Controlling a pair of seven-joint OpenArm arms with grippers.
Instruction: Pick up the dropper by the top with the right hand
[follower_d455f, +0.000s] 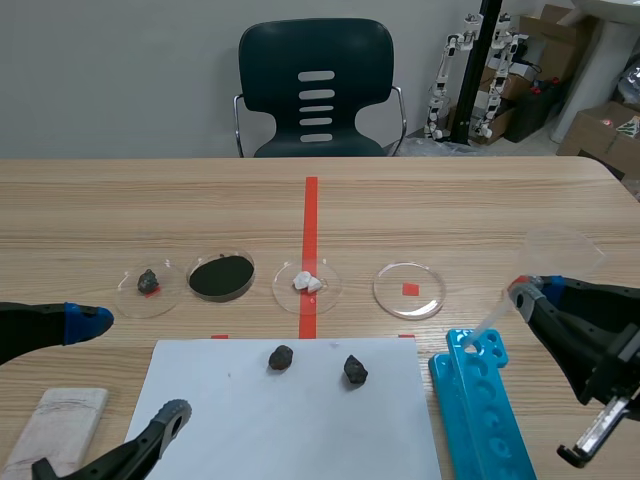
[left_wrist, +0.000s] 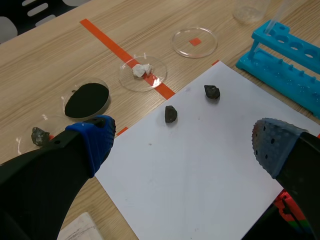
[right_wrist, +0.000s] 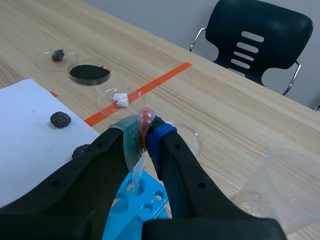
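The dropper (right_wrist: 144, 121) is a clear plastic pipette whose reddish-tinted bulb is pinched between the pads of my right gripper (right_wrist: 145, 136). Its stem (follower_d455f: 487, 325) slants down into a hole at the far end of the blue tube rack (follower_d455f: 485, 410). In the scene view my right gripper (follower_d455f: 522, 296) is at the right of the table, above that end of the rack. My left gripper (follower_d455f: 130, 368) is open at the near left, over the edge of the white paper (left_wrist: 200, 165), with nothing between its fingers.
Four petri dishes stand in a row: a dark stone (follower_d455f: 148, 282), black powder (follower_d455f: 221, 276), white pieces (follower_d455f: 307, 282), one empty (follower_d455f: 409, 290). Two dark stones (follower_d455f: 281, 356) (follower_d455f: 355, 370) lie on the paper. A clear cup (follower_d455f: 560, 250) stands beyond the right gripper, a flat marbled slab near left.
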